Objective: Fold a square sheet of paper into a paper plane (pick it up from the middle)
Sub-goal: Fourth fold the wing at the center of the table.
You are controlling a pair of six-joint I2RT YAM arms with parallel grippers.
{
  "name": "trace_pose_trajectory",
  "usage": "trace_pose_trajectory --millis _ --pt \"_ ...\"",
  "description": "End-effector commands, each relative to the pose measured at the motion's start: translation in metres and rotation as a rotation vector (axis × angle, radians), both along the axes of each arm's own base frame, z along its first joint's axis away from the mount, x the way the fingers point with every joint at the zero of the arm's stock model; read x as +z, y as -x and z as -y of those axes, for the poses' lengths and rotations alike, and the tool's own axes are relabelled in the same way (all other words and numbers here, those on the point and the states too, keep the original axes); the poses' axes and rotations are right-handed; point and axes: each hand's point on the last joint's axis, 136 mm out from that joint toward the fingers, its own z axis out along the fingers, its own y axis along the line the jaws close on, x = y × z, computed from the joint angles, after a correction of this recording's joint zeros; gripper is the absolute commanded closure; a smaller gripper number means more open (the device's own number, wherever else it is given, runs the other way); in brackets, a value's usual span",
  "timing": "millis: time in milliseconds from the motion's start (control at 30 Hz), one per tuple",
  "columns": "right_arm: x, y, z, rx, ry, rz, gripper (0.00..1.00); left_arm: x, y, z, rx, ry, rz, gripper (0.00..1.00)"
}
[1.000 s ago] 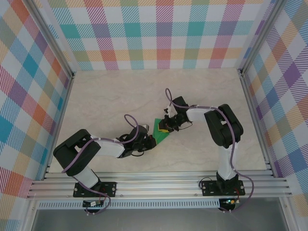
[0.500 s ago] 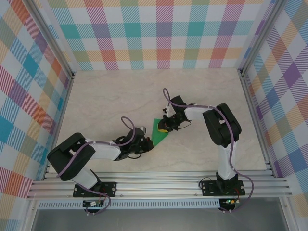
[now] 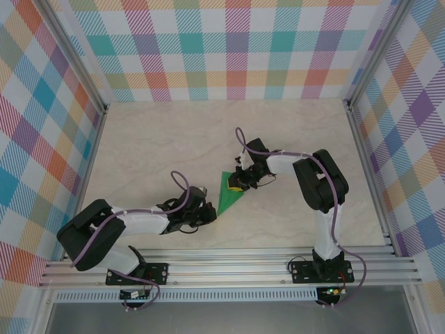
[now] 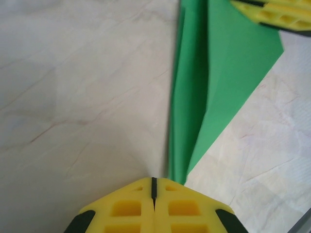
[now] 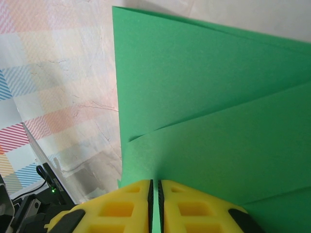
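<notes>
Paper plane (image 3: 228,193), a slim green dart, lies on the pale table (image 3: 153,139) near the middle in the overhead view. Its point aims toward the near edge and slightly left, and its wide end lies farther away and to the right. The right gripper (image 3: 238,184) sits over the wide end. The left gripper (image 3: 208,214) is low over the table, just beside the point.

From the left wrist, the left jaws are pressed together with nothing between them. The dart's point ends just beside the fingertips, a little to their right; I cannot tell whether it touches them. The paper runs away from the camera with a raised centre fold, and a yellow finger (image 4: 272,12) of the right gripper sits on its far corner.

From the right wrist, the right jaws are slightly apart over the paper's face, with a thin green strip showing between the yellow pads. Folded layers spread flat beyond them, their creases running slantwise.
</notes>
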Motion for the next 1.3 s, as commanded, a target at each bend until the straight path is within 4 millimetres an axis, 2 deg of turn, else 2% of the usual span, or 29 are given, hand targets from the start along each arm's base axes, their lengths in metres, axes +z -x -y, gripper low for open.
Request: trace_pose_trajectory --millis 0,133,267,433,567,733,967,1167,1267 --pt "-0.038 0.003 0.018 -0.018 0.133 -0.022 0.86 -0.032 0.045 -0.055 0.016 -0.21 -0.168 1.0" --pt "-0.039 0.004 0.019 -0.017 0.135 -0.02 0.86 0.012 0.021 -0.037 0.025 -0.117 -0.038 0.98" --pt "-0.04 0.004 0.018 -0.017 0.134 -0.024 0.86 0.04 -0.001 -0.006 -0.012 0.007 0.033 0.94" --pt "-0.042 0.005 0.019 -0.014 0.136 -0.031 0.86 0.047 -0.022 0.03 -0.063 0.106 0.025 0.93" --pt "-0.045 0.006 0.019 -0.012 0.137 -0.039 0.85 0.033 -0.029 0.04 -0.076 0.102 -0.002 0.92" --pt "-0.047 0.007 0.019 -0.011 0.139 -0.041 0.86 0.006 -0.024 0.031 -0.051 0.034 -0.07 0.93" --pt "-0.049 0.007 0.021 -0.007 0.15 -0.04 0.85 -0.03 0.009 -0.006 0.003 -0.062 -0.19 0.94" --pt "-0.049 0.005 0.02 -0.007 0.151 -0.038 0.85 -0.041 0.036 -0.035 0.019 -0.127 -0.242 0.93" --pt "-0.048 0.004 0.019 -0.006 0.146 -0.036 0.85 -0.041 0.042 -0.042 0.027 -0.134 -0.237 0.93"
